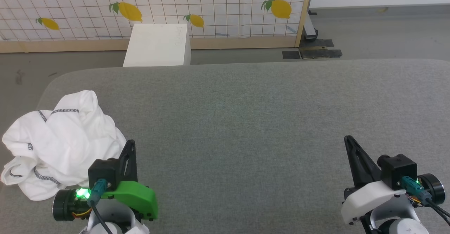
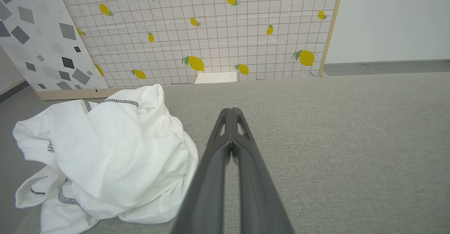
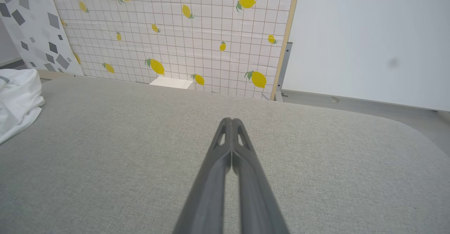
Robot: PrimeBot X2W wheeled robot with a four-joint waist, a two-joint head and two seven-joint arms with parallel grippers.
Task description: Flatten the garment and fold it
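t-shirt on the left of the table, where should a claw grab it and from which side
Probably the raised, zigzag-hemmed fold atop the T-shirt, from its right with the left claw, which is nearest: that ridge stands clear of the heap, easy to pinch.

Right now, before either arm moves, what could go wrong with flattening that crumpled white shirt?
1. The garment sits bunched at the table's left edge, perhaps overhanging; a sideways tug could drop it to the floor.
2. It is heaped in layers, so the left tool, shut beside it, may pinch several at once.
3. The right tool, also shut, is far across the table, so a two-armed stretch needs a long reach.
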